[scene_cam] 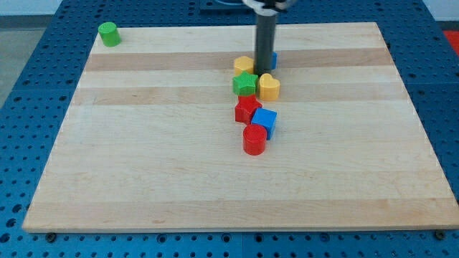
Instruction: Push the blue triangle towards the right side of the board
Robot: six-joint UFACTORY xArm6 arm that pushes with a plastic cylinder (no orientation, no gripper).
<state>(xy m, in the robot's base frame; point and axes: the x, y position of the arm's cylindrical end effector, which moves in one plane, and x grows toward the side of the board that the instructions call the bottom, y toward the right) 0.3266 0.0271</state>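
Camera view, my tip [262,72] touching blue triangle [272,60], yellow heart [270,87] below, smooth wooden board [143,143].

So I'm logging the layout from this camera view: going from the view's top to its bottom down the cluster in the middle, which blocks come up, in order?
Yellow block → green star-shaped block → red star-shaped block → blue cube → red cylinder. I left out the yellow heart-shaped block, level with the green one.
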